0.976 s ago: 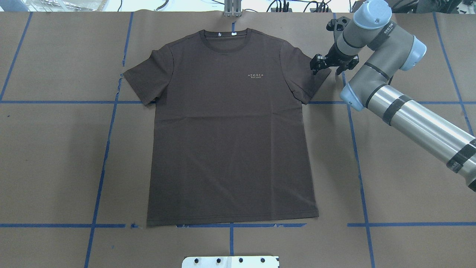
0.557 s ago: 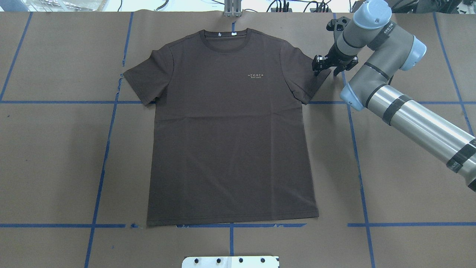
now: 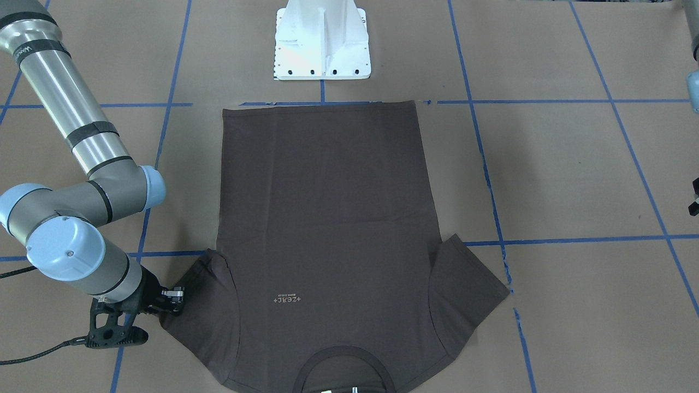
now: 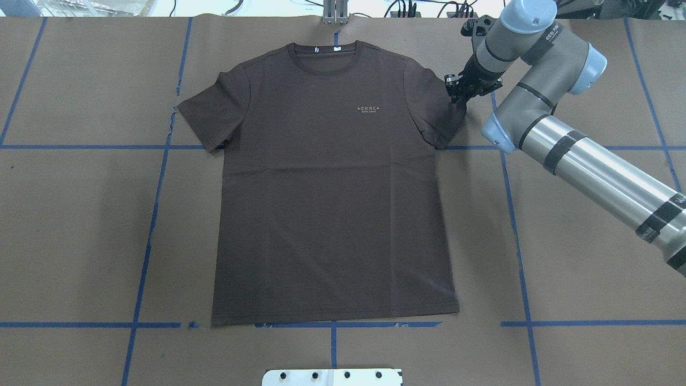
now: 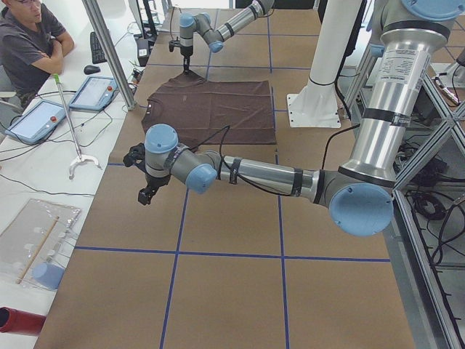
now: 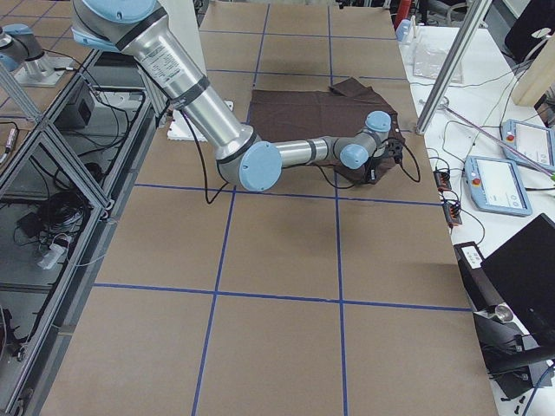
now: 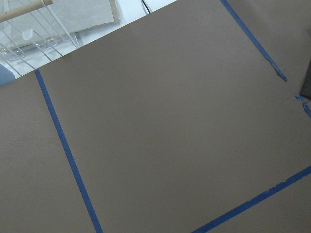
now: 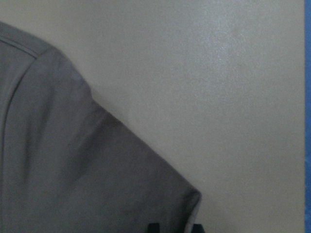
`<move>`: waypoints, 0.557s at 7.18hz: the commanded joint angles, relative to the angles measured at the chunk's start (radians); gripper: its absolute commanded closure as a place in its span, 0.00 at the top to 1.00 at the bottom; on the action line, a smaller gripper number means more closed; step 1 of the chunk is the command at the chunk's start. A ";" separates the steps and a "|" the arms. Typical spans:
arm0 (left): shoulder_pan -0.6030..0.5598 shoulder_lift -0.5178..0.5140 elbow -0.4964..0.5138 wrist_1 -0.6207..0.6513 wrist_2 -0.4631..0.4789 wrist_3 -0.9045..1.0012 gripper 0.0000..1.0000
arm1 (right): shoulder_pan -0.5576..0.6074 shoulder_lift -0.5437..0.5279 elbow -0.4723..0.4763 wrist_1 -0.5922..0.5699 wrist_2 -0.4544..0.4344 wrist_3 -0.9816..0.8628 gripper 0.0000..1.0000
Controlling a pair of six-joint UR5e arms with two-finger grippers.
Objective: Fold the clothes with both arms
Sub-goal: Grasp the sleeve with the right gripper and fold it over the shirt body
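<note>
The right wrist view shows the right end effector (image 8: 174, 228) pinching the shirt's (image 4: 332, 182) sleeve corner. The left end effector (image 5: 147, 190) hovers over bare counter (image 4: 69, 225), wide open.

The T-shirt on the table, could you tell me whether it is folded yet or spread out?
Spread out. The T-shirt lies flat, both sleeves out and hem straight; the right gripper is at one sleeve edge.

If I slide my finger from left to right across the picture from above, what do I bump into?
Blue tape line → T-shirt's sleeve → pale chest logo → other sleeve → right gripper at that sleeve's edge → right arm.
</note>
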State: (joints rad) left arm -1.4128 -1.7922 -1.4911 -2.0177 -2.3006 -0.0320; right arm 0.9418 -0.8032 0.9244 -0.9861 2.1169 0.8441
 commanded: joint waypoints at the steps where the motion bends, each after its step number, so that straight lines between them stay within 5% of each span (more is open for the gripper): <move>1: 0.000 -0.001 0.000 0.001 0.001 -0.002 1.00 | -0.011 0.009 0.042 -0.005 -0.017 0.010 0.00; 4: 0.000 -0.003 -0.001 0.001 0.000 -0.014 1.00 | -0.018 0.007 0.095 0.004 -0.026 0.075 0.00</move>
State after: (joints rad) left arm -1.4128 -1.7944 -1.4919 -2.0172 -2.3005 -0.0408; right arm 0.9259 -0.7973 0.9906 -0.9838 2.0931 0.8965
